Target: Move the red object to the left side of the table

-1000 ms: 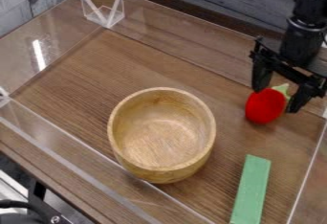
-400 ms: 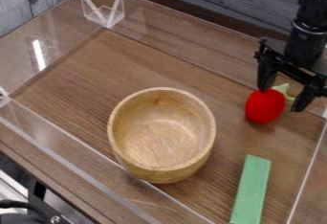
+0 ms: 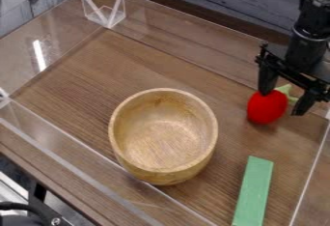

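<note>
Tabletop [image 3: 80, 95]: one bowl [image 3: 164, 136], one strawberry [image 3: 267, 107], one green strip.

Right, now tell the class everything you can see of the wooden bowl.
The bowl is round and pale tan, seemingly wooden, with a thick rim and a smooth hollow inside. It sits upright on the dark wood-grain tabletop, left of the green strip in the picture. It appears empty, and only the tabletop touches it.

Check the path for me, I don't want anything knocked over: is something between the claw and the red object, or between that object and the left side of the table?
Nothing visible separates the open claw from the red object. Straight left across the table, the wooden bowl at lower left is in the way.
</note>
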`<state>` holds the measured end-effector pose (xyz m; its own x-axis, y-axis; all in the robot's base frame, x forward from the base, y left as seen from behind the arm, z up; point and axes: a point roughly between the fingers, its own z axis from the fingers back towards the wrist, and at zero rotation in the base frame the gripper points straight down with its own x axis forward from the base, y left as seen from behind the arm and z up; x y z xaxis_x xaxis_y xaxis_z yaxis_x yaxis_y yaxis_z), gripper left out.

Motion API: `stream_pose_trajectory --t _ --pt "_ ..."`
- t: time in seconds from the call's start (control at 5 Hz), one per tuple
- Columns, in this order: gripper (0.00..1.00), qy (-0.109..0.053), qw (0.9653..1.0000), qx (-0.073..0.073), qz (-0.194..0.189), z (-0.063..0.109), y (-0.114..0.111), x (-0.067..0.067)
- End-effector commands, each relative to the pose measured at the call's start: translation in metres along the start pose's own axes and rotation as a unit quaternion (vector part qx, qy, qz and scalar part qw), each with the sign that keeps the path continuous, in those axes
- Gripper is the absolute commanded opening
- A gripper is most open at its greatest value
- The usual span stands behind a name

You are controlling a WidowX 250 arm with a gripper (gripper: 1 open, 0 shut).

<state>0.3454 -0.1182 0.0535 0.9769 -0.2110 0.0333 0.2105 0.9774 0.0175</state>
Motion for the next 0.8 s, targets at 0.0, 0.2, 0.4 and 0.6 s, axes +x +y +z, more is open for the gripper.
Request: stream_pose_trajectory --t 0.0,0.2,0.4,0.6 --pt "1.00 -0.028 0.9996 0.003 0.008 0.015 0.006 0.007" --pt "1.00 -0.034 0.9993 0.004 0.015 0.018 0.009 0.007" --pt "1.00 -0.041 0.9989 0.006 0.020 0.022 0.010 0.007" --pt "1.00 -0.049 0.9985 0.006 0.023 0.028 0.010 0.007"
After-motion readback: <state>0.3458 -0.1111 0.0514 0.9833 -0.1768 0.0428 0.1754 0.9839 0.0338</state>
